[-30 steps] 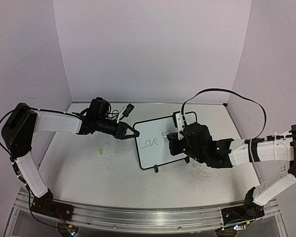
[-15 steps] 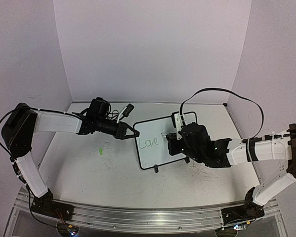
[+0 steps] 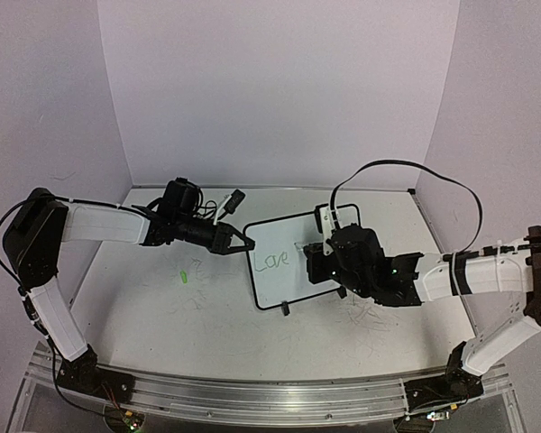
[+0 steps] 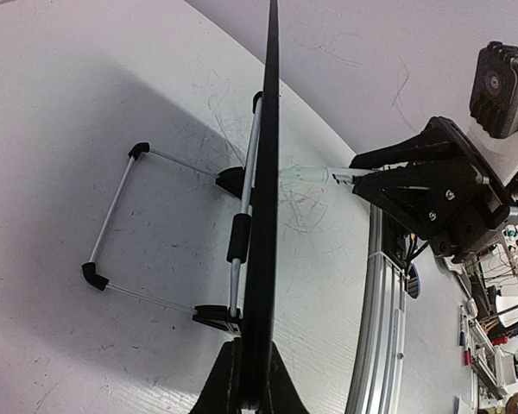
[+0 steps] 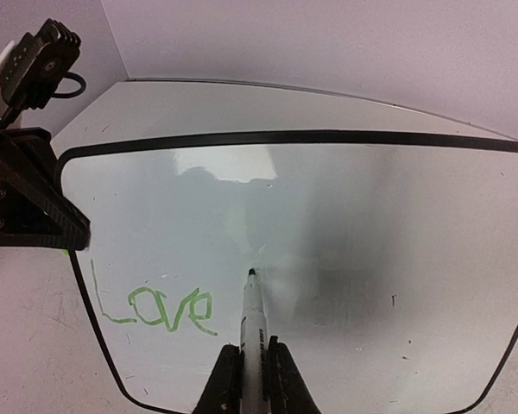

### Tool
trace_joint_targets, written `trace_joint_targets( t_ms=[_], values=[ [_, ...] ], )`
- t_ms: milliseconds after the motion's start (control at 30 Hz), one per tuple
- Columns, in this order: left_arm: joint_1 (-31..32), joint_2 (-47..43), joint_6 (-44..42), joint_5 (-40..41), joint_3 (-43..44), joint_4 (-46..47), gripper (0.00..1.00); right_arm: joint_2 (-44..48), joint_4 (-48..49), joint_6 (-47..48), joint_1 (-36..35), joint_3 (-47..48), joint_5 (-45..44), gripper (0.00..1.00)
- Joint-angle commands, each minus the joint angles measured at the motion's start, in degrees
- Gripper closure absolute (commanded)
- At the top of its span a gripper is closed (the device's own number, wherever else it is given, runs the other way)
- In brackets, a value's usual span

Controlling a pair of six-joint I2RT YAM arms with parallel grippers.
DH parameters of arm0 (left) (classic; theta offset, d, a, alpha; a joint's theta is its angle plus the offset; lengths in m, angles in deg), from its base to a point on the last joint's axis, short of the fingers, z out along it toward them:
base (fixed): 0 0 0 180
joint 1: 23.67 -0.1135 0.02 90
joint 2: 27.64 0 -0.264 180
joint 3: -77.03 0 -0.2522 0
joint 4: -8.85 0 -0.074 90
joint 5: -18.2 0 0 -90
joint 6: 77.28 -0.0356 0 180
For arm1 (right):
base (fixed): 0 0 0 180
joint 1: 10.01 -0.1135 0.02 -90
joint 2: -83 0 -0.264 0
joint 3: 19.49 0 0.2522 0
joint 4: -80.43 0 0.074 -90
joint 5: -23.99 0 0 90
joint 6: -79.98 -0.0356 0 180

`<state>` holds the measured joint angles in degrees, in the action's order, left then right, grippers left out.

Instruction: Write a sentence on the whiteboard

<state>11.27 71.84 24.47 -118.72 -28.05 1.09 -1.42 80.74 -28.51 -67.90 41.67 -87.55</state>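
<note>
Pointing at the whiteboard (image 5: pixel 371 224) just right of "Love" (image 5: pixel 160 308), the marker (image 5: pixel 255 319) sits clamped in the right gripper (image 5: pixel 252 371); left gripper (image 4: pixel 250 379) pinches the board's edge.

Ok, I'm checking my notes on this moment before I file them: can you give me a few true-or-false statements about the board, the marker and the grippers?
1. The left gripper is shut on the whiteboard at its edge. True.
2. The right gripper is empty. False: it is shut on a marker.
3. The green word on the board reads "Love". True.
4. The marker's tip is left of that word. False: it is to its right.
5. The whiteboard lies flat. False: it stands propped on its wire stand.
</note>
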Motion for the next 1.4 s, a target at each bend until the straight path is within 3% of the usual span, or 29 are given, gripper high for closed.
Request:
trace_joint_targets(
  t_ms=[0, 1367],
  values=[
    [0.04, -1.84, -0.41, -0.97, 2.00, -1.90, 1.00, -0.11, -0.53, -1.23, 0.28, -0.01, -0.52, 1.00],
    [0.22, -1.56, -0.32, -1.18, 1.98, -1.95, 1.00, 1.20, -0.71, -6.10, -1.35, -4.61, 1.83, 1.00]
  ],
)
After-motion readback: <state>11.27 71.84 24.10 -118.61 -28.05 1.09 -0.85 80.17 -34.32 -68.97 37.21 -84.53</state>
